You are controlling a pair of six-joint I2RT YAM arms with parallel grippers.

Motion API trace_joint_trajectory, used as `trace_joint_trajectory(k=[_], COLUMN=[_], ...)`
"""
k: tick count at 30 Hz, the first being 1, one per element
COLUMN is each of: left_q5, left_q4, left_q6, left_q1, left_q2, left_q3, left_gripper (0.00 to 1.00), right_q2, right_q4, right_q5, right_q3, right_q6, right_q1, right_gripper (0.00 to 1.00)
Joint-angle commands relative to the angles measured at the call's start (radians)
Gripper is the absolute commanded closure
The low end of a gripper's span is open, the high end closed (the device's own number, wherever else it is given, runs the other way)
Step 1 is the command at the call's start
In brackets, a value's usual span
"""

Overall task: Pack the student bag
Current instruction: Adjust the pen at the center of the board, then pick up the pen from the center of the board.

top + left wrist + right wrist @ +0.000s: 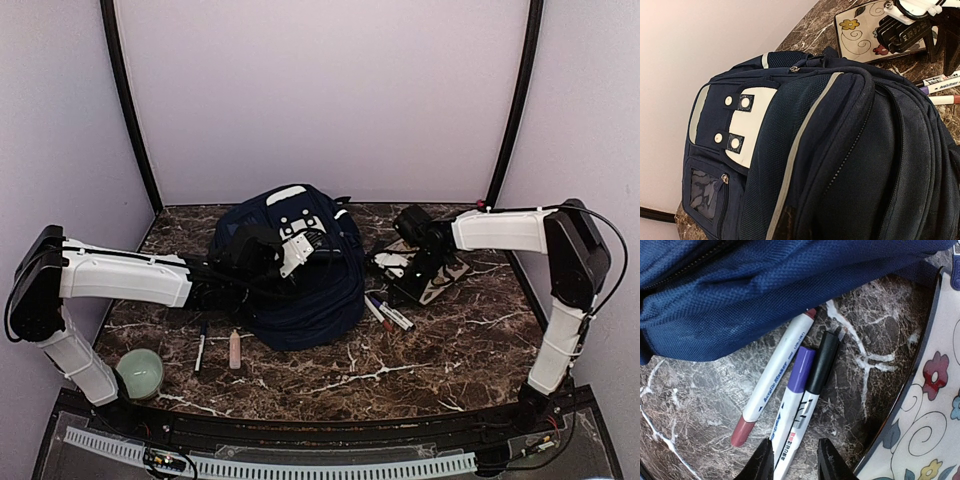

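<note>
Bowl (140, 372): pale green, round, on the near left of the dark marble-patterned tabletop (430, 370), beside the left arm's base.
Pen (200, 352): slim and white with a dark cap, lying near the bag's front left edge.
Tube (235, 350): short, pale pink, just right of the pen.
Left gripper (262, 248): jaws closed, set against the bag's middle; whether fabric is pinched cannot be told.
Student bag (305, 285): large navy-blue fabric backpack with grey stripes and white patches, resting mid-table toward the back wall.
Markers (790, 390): three white barrels, capped dusty red, purple and black, side by side just beside the bag's right edge.
Right gripper (795, 462): fingers apart, astride the purple-capped and black-capped barrels, not clamped.
Notebook (925, 430): flat, white, flower-printed, dark-edged, right of the markers.
</note>
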Motion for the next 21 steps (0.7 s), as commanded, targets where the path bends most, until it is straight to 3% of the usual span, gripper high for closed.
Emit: trace_joint_trajectory(k=[1,21], left_q5=[-0.001,-0.002], left_q4=[0.024,0.037], left_q6=[-0.029,-0.062], left_q1=[-0.001,-0.001], left_q2=[-0.071,-0.080], left_q3=[-0.010,-0.032], left_gripper=[1.00,1.00], right_q2=[0.027,0.113], right_q4=[0.016,0.032], right_q5=[0.016,0.114], right_q3=[0.017,-0.004], right_q6=[0.036,0.054], right_q1=[-0.003,0.023], right_gripper=[0.70,0.72])
